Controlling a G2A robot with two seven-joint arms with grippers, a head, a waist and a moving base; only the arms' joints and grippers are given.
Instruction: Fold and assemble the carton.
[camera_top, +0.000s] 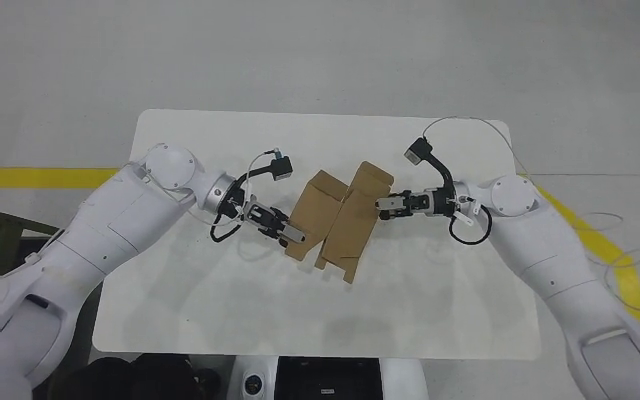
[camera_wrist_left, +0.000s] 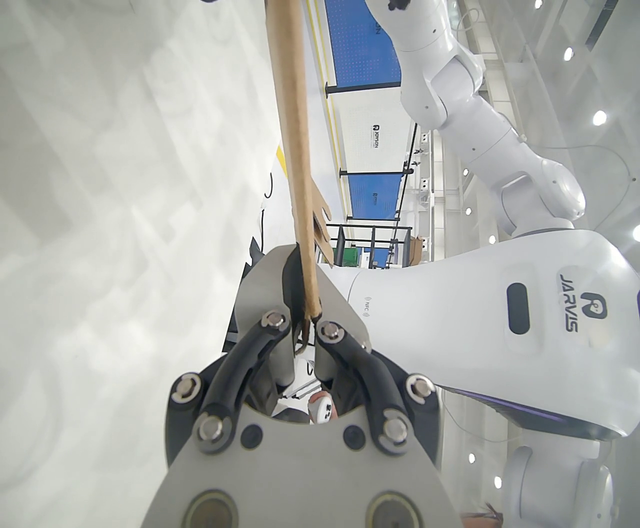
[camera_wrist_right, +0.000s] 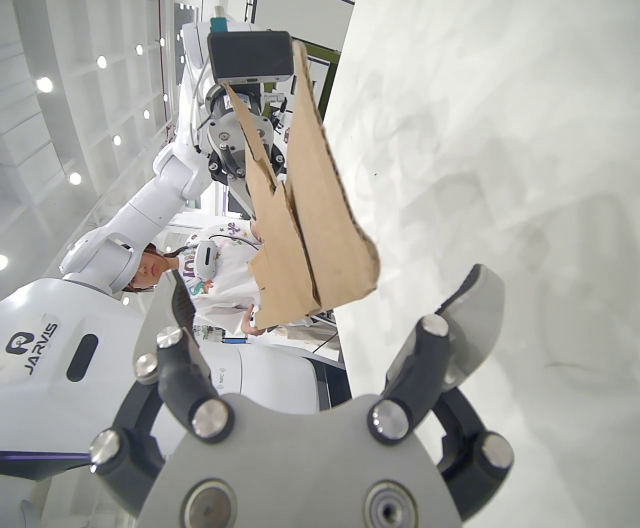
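A flat brown cardboard carton (camera_top: 335, 220) is held above the middle of the white table (camera_top: 200, 300), its flaps spread. My left gripper (camera_top: 288, 233) is shut on the carton's near left edge; the left wrist view shows the carton (camera_wrist_left: 292, 150) edge-on, pinched between the fingers (camera_wrist_left: 332, 305). My right gripper (camera_top: 382, 206) is at the carton's right edge with its fingers open. In the right wrist view the carton (camera_wrist_right: 310, 220) hangs just beyond the spread fingers (camera_wrist_right: 475, 300), not touching them.
The white table has bare room on all sides of the carton. A yellow floor line (camera_top: 50, 177) runs past the table's left and right ends. A thin cable (camera_top: 480, 122) loops over the far right corner.
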